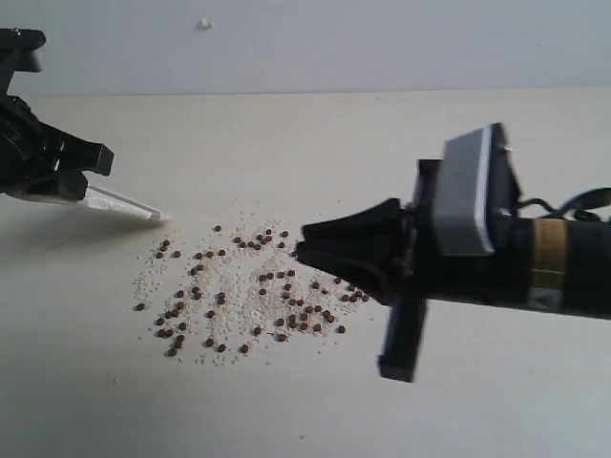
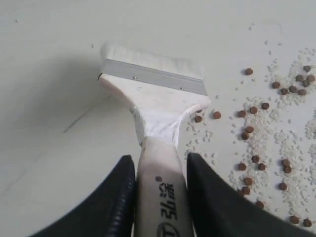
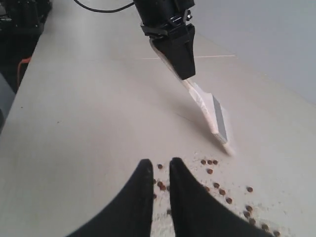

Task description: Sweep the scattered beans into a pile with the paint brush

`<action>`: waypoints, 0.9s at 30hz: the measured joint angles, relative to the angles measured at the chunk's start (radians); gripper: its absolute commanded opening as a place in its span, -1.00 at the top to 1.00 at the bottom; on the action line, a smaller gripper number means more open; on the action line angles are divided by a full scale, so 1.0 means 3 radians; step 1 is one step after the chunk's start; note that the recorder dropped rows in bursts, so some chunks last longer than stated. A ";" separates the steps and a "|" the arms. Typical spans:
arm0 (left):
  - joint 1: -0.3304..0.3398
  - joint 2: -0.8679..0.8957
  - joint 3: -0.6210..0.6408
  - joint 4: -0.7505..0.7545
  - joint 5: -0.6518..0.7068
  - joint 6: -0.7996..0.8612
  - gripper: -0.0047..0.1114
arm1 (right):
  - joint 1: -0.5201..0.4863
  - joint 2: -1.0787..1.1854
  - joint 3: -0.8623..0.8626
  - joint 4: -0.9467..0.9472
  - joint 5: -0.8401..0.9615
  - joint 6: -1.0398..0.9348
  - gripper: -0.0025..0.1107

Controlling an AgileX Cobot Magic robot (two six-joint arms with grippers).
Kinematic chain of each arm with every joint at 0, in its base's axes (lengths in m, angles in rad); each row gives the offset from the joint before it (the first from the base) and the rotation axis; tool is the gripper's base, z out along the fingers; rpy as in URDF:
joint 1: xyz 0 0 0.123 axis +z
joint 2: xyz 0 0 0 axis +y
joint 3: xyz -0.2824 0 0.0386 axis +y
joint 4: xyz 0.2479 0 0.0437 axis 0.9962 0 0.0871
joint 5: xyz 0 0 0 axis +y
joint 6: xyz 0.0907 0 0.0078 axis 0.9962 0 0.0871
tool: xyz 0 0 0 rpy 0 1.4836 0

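Outside, gripping the paint brush (image 1: 124, 203) by its handle with the left gripper (image 1: 91, 176), at ten o'clock from the beans (image 1: 286, 320), bristles slanting down to the table (image 1: 286, 134) just beside the scatter's edge. Hovering with the right gripper (image 1: 304, 250) at three o'clock of the pile, tips pointing over the nearest beans. Next, from the left wrist, clamping black fingers (image 2: 118, 197) on both sides of the pale handle, bristles meeting bare table, beans and whitish crumbs (image 2: 276, 123) lying loose alongside. Lastly, from the right wrist, holding the fingers (image 3: 140, 192) a narrow slit apart, grasping nothing, above scattered beans, brush tilting down beyond them.
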 measured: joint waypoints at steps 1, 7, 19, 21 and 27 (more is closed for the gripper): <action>0.0000 0.0000 0.0000 0.0000 -0.0016 0.0000 0.92 | 0.0142 0.0132 -0.0130 0.0135 0.0054 -0.0065 0.37; 0.0000 0.0000 -0.0004 0.0000 -0.0082 0.0022 0.92 | 0.0714 0.0914 -0.0976 0.0664 0.0504 -0.0465 0.11; 0.0000 0.0000 -0.0004 0.0000 -0.0082 0.0064 0.92 | 0.0902 0.2203 -0.2315 0.0778 0.0607 -0.0574 -0.23; 0.0000 0.0000 -0.0004 0.0000 -0.0082 0.0064 0.92 | 0.0902 0.2341 -0.2468 0.0778 0.0613 -0.0574 -0.23; 0.0000 0.0000 -0.0004 -0.0013 -0.0082 0.0064 0.92 | 0.0902 0.2680 -0.2898 0.0799 0.0621 -0.0574 -0.23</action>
